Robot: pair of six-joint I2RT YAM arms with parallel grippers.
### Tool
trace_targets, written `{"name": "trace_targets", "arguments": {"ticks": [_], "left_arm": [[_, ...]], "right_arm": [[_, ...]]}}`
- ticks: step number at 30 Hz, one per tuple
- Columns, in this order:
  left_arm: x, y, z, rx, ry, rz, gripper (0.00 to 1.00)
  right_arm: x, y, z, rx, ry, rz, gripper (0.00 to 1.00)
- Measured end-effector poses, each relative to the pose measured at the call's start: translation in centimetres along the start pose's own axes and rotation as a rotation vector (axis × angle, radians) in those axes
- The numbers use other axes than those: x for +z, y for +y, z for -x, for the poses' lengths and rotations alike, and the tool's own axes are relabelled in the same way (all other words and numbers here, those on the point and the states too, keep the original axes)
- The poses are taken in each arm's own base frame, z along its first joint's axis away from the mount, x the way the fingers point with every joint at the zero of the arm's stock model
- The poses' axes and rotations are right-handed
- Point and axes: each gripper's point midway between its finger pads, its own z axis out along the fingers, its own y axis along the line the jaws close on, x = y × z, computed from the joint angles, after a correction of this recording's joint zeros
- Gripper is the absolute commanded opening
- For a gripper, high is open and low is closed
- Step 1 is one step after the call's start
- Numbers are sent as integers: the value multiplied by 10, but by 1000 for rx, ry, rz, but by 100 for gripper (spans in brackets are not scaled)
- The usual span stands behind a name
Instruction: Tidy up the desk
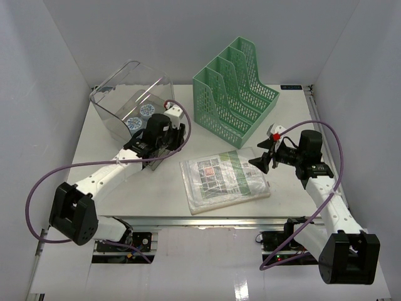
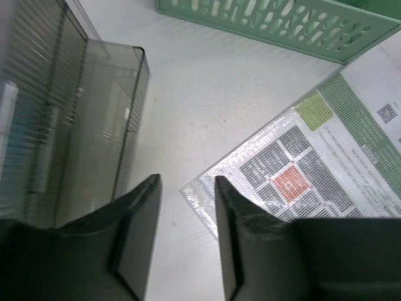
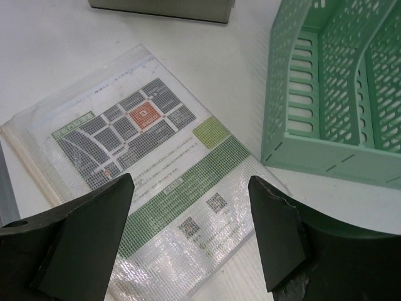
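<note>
Presently both jaw pairs stand apart and empty: right gripper (image 3: 191, 182) over the document pouch (image 1: 224, 179), left gripper (image 2: 186, 182) at its 10 o'clock. The pouch lies unfiled at 6 o'clock on the desk (image 1: 156, 188); the file rack (image 1: 241, 94) stands at 12 o'clock. Sorting appears barely begun.

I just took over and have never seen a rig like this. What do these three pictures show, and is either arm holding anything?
Two robot arms are bolted at the near edge of a desk. The wide picture comes from a fixed camera above and behind them. The other two come from a camera on each wrist, so the dark shapes at the bottom are that arm's own fingers. On the desk are a green file organizer, a clear plastic box and a plastic sleeve holding a printed sheet. The left gripper is beside the box, the right gripper near the sleeve. Both are open and hold nothing.
</note>
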Motion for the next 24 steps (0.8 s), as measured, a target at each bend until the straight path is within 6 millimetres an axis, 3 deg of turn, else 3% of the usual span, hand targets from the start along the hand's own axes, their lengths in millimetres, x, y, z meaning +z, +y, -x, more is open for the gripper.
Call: {"name": "trace_targets", "arguments": {"ticks": [7,12,16,21,24], "left_arm": [[35,-13,-80,-132,209,-39,35],[57,0,-116,-125,311,48,36],[70,21,-125,-75,334,162,44],[80,49,-119,0,321,307,72],[84,62,-111,40,296,382,79]], "right_arm": [[-2,17,2,-105,-29,92,67],[-3,23,0,-128,-30,125,67],[-3,25,-1,-134,-31,136,67],[-3,26,-2,-134,-30,142,66],[-3,26,-2,-135,-30,142,66]]}}
